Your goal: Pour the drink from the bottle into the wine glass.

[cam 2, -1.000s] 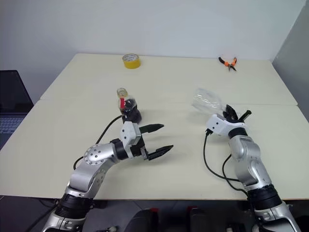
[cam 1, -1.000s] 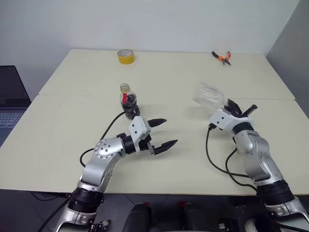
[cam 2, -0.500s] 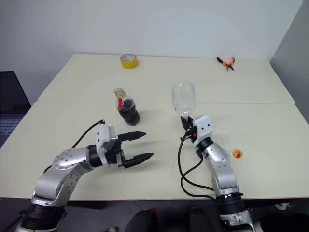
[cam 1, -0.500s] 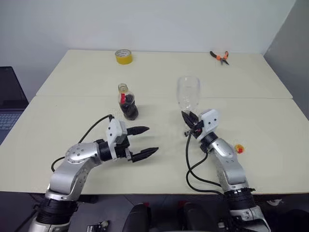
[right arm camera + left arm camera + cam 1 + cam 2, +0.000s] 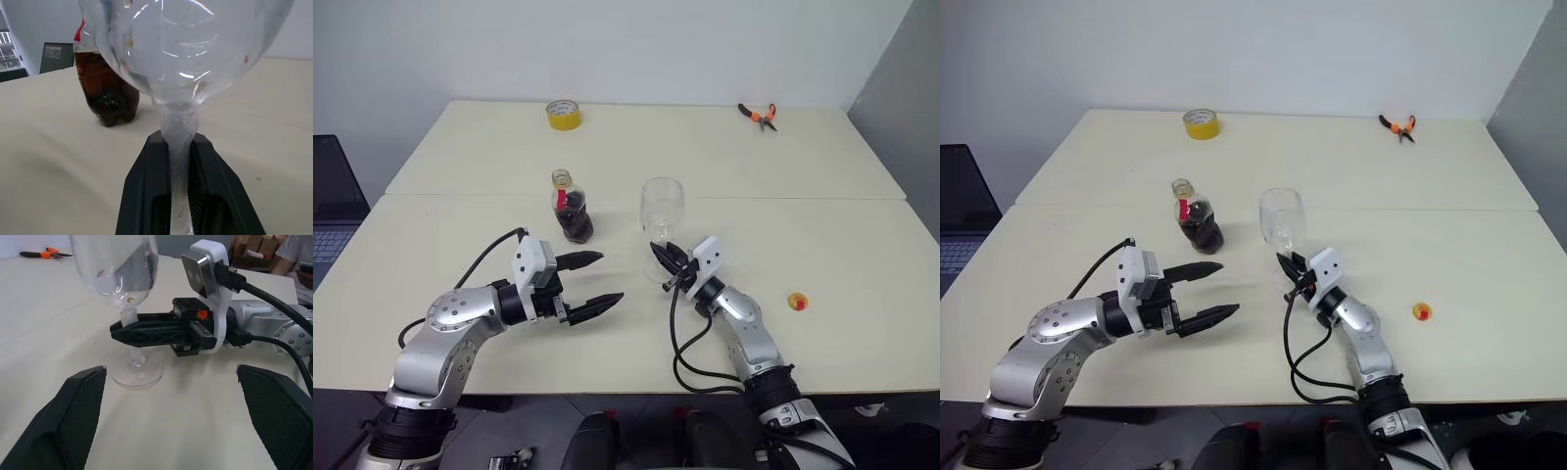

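The right gripper [image 5: 1290, 273] pinches the thin stem of the wine glass [image 5: 1282, 221], which stands upright on the worktop [image 5: 1430, 196] beside the bottle [image 5: 1197, 217] (cap off, it seems). The left gripper [image 5: 1201, 291] is spread wide near the bottle, whose light, slippery plastic body is probably best gripped around its middle.

No lettering can be read anywhere: the red label [image 5: 565, 199] on the bottle [image 5: 572, 208] near the table's middle shows no legible words.
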`<state>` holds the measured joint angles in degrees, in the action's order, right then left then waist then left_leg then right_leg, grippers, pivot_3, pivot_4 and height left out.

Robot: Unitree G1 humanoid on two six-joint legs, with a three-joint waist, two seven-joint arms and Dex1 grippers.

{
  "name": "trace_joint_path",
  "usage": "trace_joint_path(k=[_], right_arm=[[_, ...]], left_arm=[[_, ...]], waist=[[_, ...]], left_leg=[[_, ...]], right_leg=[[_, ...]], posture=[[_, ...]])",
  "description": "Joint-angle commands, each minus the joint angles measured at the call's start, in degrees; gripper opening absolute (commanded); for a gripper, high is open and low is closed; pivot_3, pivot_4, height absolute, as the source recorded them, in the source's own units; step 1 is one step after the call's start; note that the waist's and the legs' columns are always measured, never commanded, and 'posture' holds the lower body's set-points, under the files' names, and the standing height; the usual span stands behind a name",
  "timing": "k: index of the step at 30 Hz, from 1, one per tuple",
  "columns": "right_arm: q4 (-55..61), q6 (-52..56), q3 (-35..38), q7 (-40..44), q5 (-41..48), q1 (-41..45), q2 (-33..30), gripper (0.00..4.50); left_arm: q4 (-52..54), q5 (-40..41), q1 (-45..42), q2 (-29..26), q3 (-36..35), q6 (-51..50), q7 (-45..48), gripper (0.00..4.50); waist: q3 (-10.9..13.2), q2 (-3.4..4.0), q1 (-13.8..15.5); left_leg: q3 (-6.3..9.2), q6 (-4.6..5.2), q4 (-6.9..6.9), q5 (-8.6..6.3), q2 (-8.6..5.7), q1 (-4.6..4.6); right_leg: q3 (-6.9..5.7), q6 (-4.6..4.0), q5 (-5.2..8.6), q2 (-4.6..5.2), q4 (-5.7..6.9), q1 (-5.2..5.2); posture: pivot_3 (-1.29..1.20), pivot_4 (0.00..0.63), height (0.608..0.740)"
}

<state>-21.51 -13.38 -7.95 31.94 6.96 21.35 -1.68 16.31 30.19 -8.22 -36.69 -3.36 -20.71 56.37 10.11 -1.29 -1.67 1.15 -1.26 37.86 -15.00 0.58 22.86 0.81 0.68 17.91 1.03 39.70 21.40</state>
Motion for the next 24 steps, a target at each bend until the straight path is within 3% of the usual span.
trace_joint_path(k=[1, 10, 24], right_arm=[[0.9, -0.4, -0.4, 1.0, -0.2, -1.0, -0.8, 1.4], [1.8, 0.9, -0.9, -0.5, -2.4, -1.1, -2.0, 4.48], [1.7, 4.7, -1.6, -3.1, -6.4, -1.5, -5.8, 4.48]], left_arm=[[1.1, -0.2, -0.9, 0.2, -0.1, 1.7, 0.3, 4.5], [-1.2, -1.2, -2.1, 0.9, 0.6, 3.4, 0.9, 4.5], [-1.3, -2.3, -2.4, 1.6, 0.9, 4.5, 0.5, 4.5]], waist=[[0.0, 0.0, 0.0], [0.0, 0.0, 0.0], [0.0, -0.01, 0.2]], left_leg=[[0.0, 0.0, 0.0, 0.0, 0.0, 0.0], [-0.01, 0.0, 0.0, 0.0, 0.0, 0.0], [0.0, 0.0, 0.03, 0.0, -0.02, -0.02]], right_leg=[[0.0, 0.0, 0.0, 0.0, 0.0, 0.0], [0.01, 0.0, 0.0, 0.0, 0.02, 0.01], [0.0, 0.0, 0.0, 0.01, 0.03, -0.04]], posture=[[0.0, 0.15, 0.74], [0.0, 0.15, 0.74], [0.0, 0.15, 0.74]])
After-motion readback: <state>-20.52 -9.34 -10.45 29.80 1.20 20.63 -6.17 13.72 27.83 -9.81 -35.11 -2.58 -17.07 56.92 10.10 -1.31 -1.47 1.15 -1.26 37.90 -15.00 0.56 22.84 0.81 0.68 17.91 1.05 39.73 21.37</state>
